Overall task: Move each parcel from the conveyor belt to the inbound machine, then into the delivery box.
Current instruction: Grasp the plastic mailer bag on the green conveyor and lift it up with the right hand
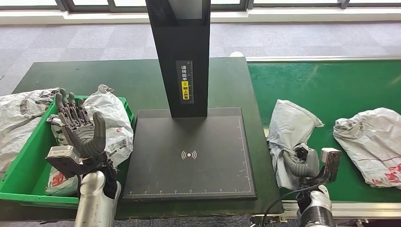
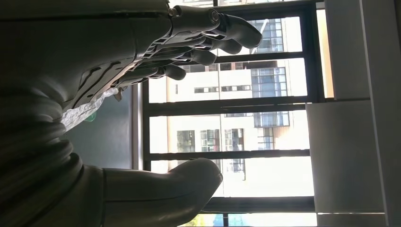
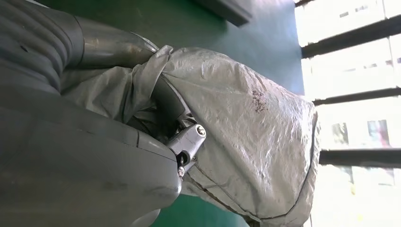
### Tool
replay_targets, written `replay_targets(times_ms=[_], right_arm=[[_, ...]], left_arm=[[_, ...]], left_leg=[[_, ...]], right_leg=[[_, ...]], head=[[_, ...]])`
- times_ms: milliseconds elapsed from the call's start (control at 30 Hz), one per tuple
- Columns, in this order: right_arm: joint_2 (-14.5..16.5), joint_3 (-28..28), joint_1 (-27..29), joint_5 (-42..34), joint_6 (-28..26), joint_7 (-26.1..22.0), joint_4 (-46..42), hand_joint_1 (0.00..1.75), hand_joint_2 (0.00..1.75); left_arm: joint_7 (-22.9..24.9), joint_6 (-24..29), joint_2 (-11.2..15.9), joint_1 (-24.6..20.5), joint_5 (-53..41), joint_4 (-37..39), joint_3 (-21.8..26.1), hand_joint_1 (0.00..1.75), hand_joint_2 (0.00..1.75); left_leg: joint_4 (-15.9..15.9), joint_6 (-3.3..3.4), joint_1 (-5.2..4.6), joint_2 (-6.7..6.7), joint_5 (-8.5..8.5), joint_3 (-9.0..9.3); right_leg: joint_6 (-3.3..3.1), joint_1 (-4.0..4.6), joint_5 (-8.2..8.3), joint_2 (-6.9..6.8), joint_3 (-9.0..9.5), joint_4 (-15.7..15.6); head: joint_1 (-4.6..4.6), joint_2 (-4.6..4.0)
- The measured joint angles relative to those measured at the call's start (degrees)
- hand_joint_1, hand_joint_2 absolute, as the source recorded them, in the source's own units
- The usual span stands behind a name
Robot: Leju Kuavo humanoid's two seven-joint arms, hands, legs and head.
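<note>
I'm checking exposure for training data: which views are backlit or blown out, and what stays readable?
Head view: even light, the grey parcel and black scanner plate clear. Left wrist view: bright windows behind leave the left hand a dark silhouette. Right wrist view: windows blown out at one edge, but the parcel's wrinkles stay sharp around the right hand.

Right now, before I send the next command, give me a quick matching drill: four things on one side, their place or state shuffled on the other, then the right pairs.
Things
1. left hand
2. right hand
3. far parcel
4. green bin

Place or state
A. lies untouched on the conveyor belt
B. raised above the bin, fingers spread, holding nothing
C. holds parcels, left of the black scanner plate
D. grips the grey parcel at the belt's near edge

Pairs: 1-B, 2-D, 3-A, 4-C
</note>
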Motion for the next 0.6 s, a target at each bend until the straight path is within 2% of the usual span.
replay_targets(times_ms=[100,267,400,600], right_arm=[[1.27,6.61,3.31,-2.32,-6.79,-0.05,-9.09,1.75,1.75],[2.52,13.96,7.45,-4.50,-11.13,-0.03,-19.65,1.75,1.75],[2.89,17.65,9.54,-5.54,-12.87,-0.03,-25.68,1.75,1.75],[3.24,20.01,10.85,-5.78,-12.80,-0.01,-29.80,1.75,1.75]], left_arm=[[0.00,-0.30,0.00,-0.04,-0.06,0.37,0.02,0.00,1.75],[0.00,-0.42,0.00,-0.08,-0.08,0.83,0.02,0.00,1.75],[0.00,-0.39,0.00,-0.09,-0.20,1.01,0.02,0.00,1.75],[0.00,-0.40,0.00,-0.09,-0.25,1.06,0.02,0.00,1.75]], left_leg=[[0.00,-0.02,0.00,0.03,-0.01,-0.02],[0.00,-0.02,-0.01,0.01,-0.01,-0.03],[0.00,-0.02,-0.01,0.00,-0.01,-0.04],[0.00,-0.02,-0.02,0.00,-0.01,-0.05]], right_leg=[[-0.02,0.00,-0.02,0.02,-0.02,0.01],[-0.02,-0.02,-0.02,-0.03,-0.02,0.00],[-0.02,-0.03,-0.02,-0.05,-0.01,0.00],[-0.02,-0.04,-0.02,-0.05,0.00,0.00]], head=[[0.00,0.00],[0.00,0.00],[0.00,0.00],[0.00,0.00]])
